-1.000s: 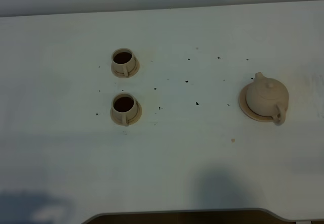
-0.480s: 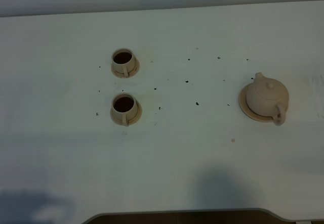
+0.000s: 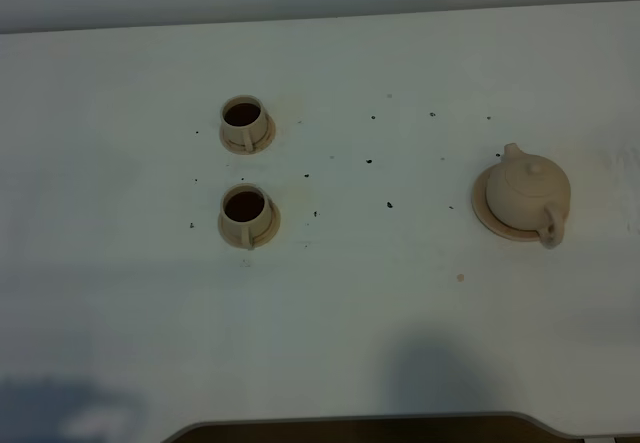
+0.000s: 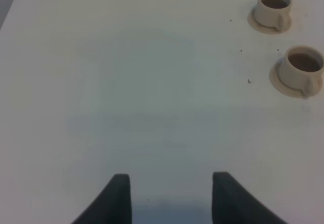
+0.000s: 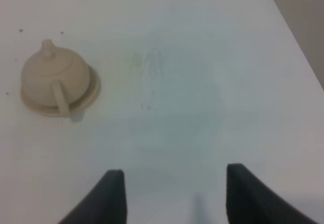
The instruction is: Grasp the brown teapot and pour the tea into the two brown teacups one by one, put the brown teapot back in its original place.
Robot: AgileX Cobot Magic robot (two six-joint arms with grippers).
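White table point(image 3: 400, 343), flecked with dark specks, bore two filled teacups point(image 3: 246, 124) point(image 3: 247, 214) at left centre and the teapot point(image 3: 527, 192) on its coaster point(image 3: 482, 219) at right; left gripper point(image 4: 171, 184) and right gripper point(image 5: 174, 182) both stood released, holding nothing.

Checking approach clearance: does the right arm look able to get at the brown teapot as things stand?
Probably yes. The right tool is open and empty, the brown teapot sits on its coaster with its handle showing, and only bare table lies between them.
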